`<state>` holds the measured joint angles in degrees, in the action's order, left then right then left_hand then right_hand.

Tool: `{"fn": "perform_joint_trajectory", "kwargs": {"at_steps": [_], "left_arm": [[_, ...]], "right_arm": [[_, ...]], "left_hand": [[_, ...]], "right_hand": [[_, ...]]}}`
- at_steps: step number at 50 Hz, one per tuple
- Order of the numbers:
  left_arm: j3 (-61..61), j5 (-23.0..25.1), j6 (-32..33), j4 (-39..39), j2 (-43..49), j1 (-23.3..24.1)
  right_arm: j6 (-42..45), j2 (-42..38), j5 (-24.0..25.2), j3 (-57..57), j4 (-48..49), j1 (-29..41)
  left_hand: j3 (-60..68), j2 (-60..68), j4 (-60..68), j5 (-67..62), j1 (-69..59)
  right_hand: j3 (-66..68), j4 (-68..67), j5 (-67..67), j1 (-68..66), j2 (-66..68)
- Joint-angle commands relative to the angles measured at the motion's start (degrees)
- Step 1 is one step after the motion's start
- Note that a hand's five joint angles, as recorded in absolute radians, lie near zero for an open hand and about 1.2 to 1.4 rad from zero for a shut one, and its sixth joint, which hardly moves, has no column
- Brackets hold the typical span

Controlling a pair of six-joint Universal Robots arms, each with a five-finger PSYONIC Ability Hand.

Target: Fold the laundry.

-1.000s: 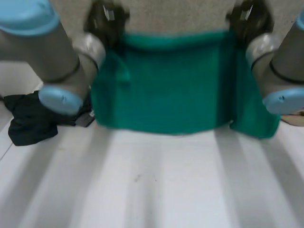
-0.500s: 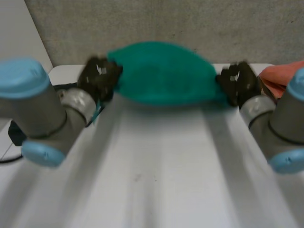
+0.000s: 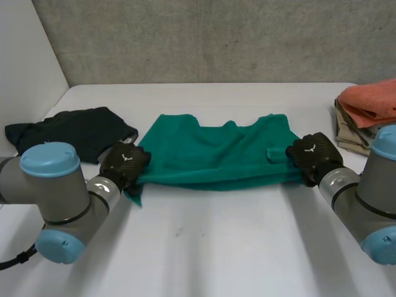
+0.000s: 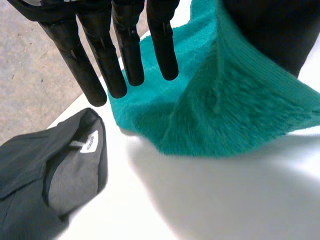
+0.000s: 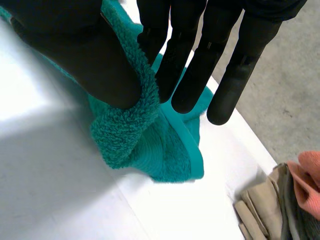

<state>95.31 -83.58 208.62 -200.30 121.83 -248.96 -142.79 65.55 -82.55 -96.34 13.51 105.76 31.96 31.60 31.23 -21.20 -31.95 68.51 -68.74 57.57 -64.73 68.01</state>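
Presently we find the green terry-cloth towel [image 3: 216, 154] spread on the white table [image 3: 210, 247]; left hand [image 3: 124, 164] and right hand [image 3: 312, 156] each apparently pinch a near corner between straight fingers and thumb.

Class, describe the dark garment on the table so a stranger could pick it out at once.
On the white table, find the green towel across the middle. The dark garment lies at its left end, beyond the robot's left hand. It alone is near-black; the pile at the right is orange and beige.
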Motion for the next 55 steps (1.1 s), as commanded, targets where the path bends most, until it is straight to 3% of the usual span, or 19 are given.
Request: {"fn": "perform_joint_trajectory", "kwargs": {"at_steps": [1, 5, 8, 10, 14, 15, 16, 17, 18, 20, 30, 41, 46, 55], "left_arm": [[5.14, -0.18, 0.03, 0.08, -5.9, -1.09], [7.87, -0.18, 0.03, 0.0, -9.06, -1.35], [9.27, -0.27, 0.03, -0.09, -11.08, -1.53], [9.98, -0.09, 0.03, -0.27, -11.96, -1.79], [9.89, -0.62, 0.03, -0.27, -12.14, -1.62], [9.89, -0.7, 0.03, -0.27, -12.14, -1.53], [9.8, -0.71, 0.03, -0.27, -12.14, -1.44], [9.8, -0.71, 0.03, -0.27, -12.23, -1.53], [9.89, -0.62, 0.03, -0.27, -12.23, -1.53], [9.98, -0.62, 0.03, -0.27, -12.32, -1.71], [10.86, -0.53, 0.03, 0.35, -14.43, -1.79], [11.74, -0.35, 0.03, 0.35, -15.83, -1.27], [11.83, -0.35, 0.03, 0.35, -15.83, -1.18], [11.65, -0.27, 0.03, 0.35, -15.75, -1.27]], "right_arm": [[-0.47, 0.02, -0.34, -0.07, -0.06, -0.73], [-0.47, 0.1, -0.07, -0.95, -1.02, -0.64], [-0.38, 0.28, 0.37, -2.52, -2.08, -0.29], [-0.3, 0.63, 0.46, -3.58, -2.61, -0.29], [-0.12, 3.08, 0.54, -5.26, -6.81, -0.2], [-0.21, 3.79, 0.63, -5.34, -8.31, -0.29], [-0.3, 5.27, 0.81, -5.0, -11.54, -0.81], [-0.3, 5.98, 0.98, -4.56, -13.23, -0.99], [-0.3, 6.69, 1.24, -4.21, -14.72, -1.0], [-0.12, 8.96, 2.12, -2.37, -18.67, -1.08], [5.32, 9.69, 7.13, 14.15, -33.45, -5.92], [22.72, -8.23, 21.1, 30.24, -33.46, -5.13], [27.82, -18.24, 21.2, 38.32, -33.28, -4.43], [30.46, -27.23, 21.2, 45.63, -33.11, -4.25]], "left_hand": [[0.46, 0.82, 1.18, -1.22, -0.47], [1.3, 1.66, 2.02, -2.05, -1.3], [17.72, 18.08, 18.45, -18.48, -17.73], [43.93, 44.29, 44.65, -44.68, -43.93], [48.04, 48.4, 48.77, -48.8, -48.05], [48.04, 48.4, 48.77, -48.8, -48.05], [48.04, 48.4, 48.77, -48.8, -48.05], [48.04, 48.4, 48.77, -48.8, -48.05], [48.04, 48.4, 48.77, -48.8, -48.05], [48.04, 48.4, 48.77, -48.8, -48.05], [48.04, 48.4, 48.77, -48.8, -48.05], [48.04, 48.4, 48.77, -48.8, -48.05], [48.04, 48.4, 48.77, -48.8, -48.05], [48.04, 48.4, 48.77, -48.8, -48.05]], "right_hand": [[11.49, -11.26, 12.43, -15.27, 11.99], [11.49, -11.26, 12.43, -15.27, 11.99], [11.49, -11.26, 12.43, -15.27, 11.99], [11.49, -11.26, 12.43, -15.27, 11.99], [11.49, -11.26, 12.43, -15.27, 11.99], [2.72, -2.5, 3.67, -6.5, 3.22], [-24.68, 24.9, -23.73, 20.9, -24.18], [-37.11, 37.33, -36.16, 33.33, -36.61], [-46.22, 46.45, -45.28, 42.45, -45.72], [-51.35, 51.57, -50.4, 47.57, -50.85], [-51.87, 52.09, -50.92, 48.09, -51.37], [-45.15, 45.37, -44.2, 41.37, -44.65], [-42.12, 42.34, -41.17, 38.34, -41.62], [-41.1, 41.33, -40.16, 37.32, -40.6]]}}
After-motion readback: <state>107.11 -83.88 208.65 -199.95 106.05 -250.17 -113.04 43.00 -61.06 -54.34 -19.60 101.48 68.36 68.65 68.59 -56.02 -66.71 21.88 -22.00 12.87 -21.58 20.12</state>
